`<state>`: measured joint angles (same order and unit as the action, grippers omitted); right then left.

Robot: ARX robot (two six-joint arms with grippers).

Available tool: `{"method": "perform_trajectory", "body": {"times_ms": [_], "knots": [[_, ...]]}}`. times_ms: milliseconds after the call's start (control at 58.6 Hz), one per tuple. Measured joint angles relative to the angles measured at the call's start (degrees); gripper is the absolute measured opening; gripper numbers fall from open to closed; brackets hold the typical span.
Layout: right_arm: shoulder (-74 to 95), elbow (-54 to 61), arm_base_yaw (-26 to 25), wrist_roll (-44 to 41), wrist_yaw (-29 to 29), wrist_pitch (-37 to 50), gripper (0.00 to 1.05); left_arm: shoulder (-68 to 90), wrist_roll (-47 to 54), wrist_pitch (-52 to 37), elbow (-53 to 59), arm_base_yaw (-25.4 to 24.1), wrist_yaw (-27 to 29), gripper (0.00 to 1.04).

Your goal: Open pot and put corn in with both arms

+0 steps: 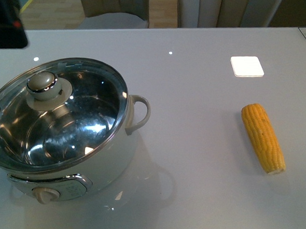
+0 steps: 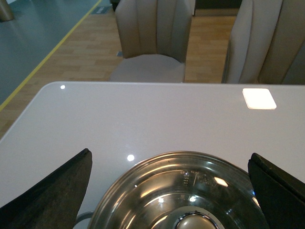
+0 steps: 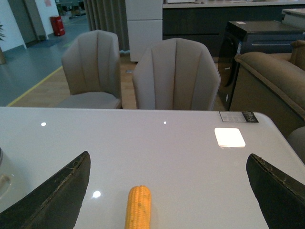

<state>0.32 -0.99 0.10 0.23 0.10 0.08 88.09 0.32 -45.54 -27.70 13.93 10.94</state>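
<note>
Left pincer [image 2: 169, 155] gapes empty above pot [image 2: 157, 191]; right pincer [image 3: 167, 156] above corn [image 3: 138, 206].

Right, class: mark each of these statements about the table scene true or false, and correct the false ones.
1. The glass lid sits on the pot. True.
2. The corn lies inside the pot. False: it lies on the table, to the right of the pot and apart from it.
3. The left pincer is open and holds nothing. True.
4. The right pincer is shut on the corn. False: it is open, and the corn lies untouched on the table.
5. The pot has a control knob on its front. True.
</note>
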Motion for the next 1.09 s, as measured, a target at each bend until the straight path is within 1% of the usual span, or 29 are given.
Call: {"method": "perform_trajectory", "body": {"times_ms": [137, 307, 922, 956, 990, 1007, 1042, 1093], "knots": [[0.0, 0.0, 0.0, 0.0, 0.0, 0.0, 0.96, 12.7, 0.3, -5.5, -2.5, 1.0, -0.8, 0.98], [0.0, 0.0, 0.0, 0.0, 0.0, 0.0, 0.96, 21.1, -0.3, -7.8, -4.7, 1.0, -0.9, 0.98], [0.0, 0.0, 0.0, 0.0, 0.0, 0.0, 0.96, 26.7, -6.8, -10.8, -4.2, 3.0, 0.3, 0.97], [0.0, 0.0, 0.0, 0.0, 0.0, 0.0, 0.96, 26.8, -7.0, -11.0, -4.2, 3.0, 0.4, 0.96], [0.0, 0.0, 0.0, 0.0, 0.0, 0.0, 0.96, 26.9, -7.1, -11.1, -4.2, 3.0, 0.7, 0.91], [0.0, 0.0, 0.0, 0.0, 0.0, 0.0, 0.96, 27.1, -7.3, -11.3, -4.2, 3.0, 0.9, 0.86], [0.0, 0.0, 0.0, 0.0, 0.0, 0.0, 0.96, 27.1, -7.4, -11.5, -4.2, 3.0, 1.0, 0.8], [0.0, 0.0, 0.0, 0.0, 0.0, 0.0, 0.96, 27.2, -7.4, -11.7, -4.2, 3.0, 1.2, 0.69]]}}
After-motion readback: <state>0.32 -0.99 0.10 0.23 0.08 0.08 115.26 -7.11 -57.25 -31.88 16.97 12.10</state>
